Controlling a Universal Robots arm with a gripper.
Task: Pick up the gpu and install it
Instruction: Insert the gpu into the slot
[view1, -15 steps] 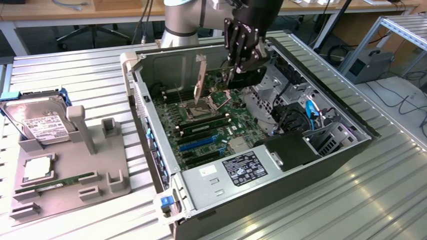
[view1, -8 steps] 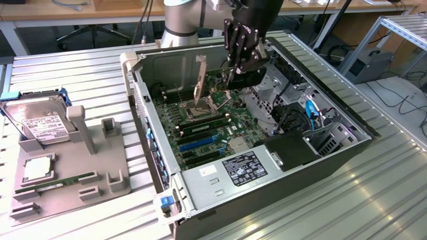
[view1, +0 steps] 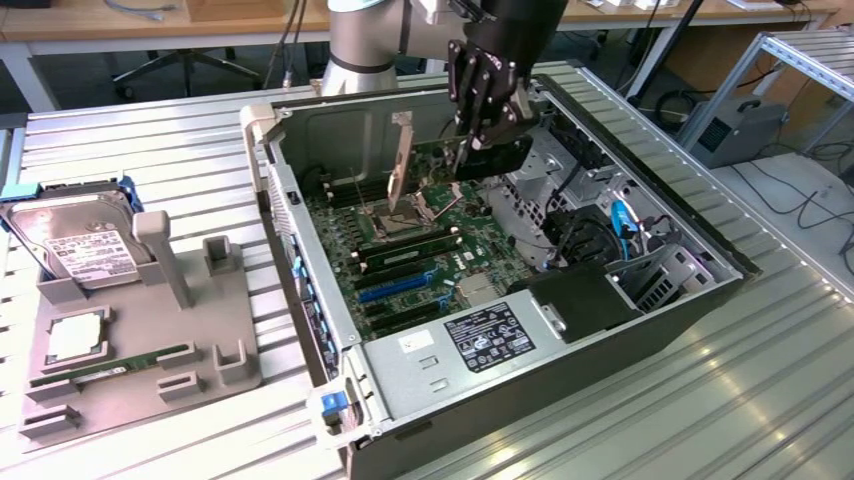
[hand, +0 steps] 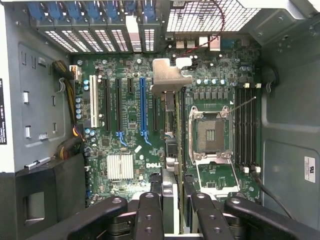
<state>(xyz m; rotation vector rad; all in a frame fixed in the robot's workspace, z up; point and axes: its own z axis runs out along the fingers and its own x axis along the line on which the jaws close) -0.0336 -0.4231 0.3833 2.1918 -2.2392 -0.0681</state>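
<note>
— ribbed metal bench (view1: 160, 150), what's on it, from the exterior view's left?
— grey tray (view1: 134, 340) with hard drive (view1: 80, 250), near the left edge. then the open computer case (view1: 561, 400).
— and the gripper (view1: 478, 140)?
— above the motherboard (view1: 427, 250), clamped on the gpu (view1: 434, 160), held upright over the slots (hand: 145, 107).

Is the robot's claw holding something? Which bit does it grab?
Yes. The gripper holds the gpu near the middle of its length, hanging over the open computer case.
</note>
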